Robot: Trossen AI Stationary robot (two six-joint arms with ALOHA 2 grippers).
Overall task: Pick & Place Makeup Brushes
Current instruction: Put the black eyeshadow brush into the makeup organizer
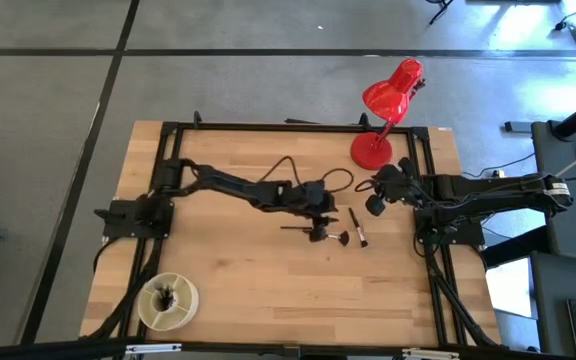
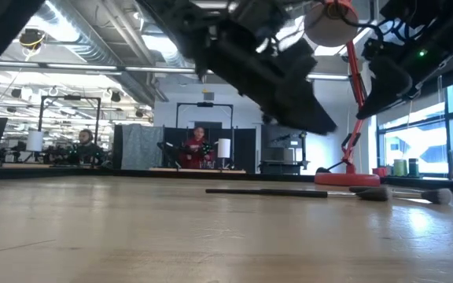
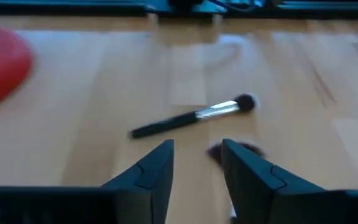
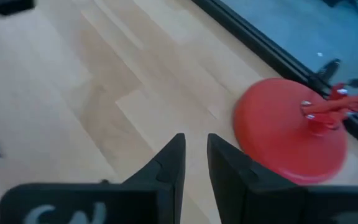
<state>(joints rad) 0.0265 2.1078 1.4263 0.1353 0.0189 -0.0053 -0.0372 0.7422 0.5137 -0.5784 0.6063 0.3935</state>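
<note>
Your left gripper hovered mid-surface, fingers parted and holding nothing, one makeup brush lying just ahead of it and another beside it, while your right gripper waited, narrowly parted, near the red lamp.

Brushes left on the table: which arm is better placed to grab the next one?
Left, probably. The left claw hangs open right over the loose makeup brushes mid-table, one lying just ahead of its fingers. The right claw waits farther off, near the red lamp.
</note>
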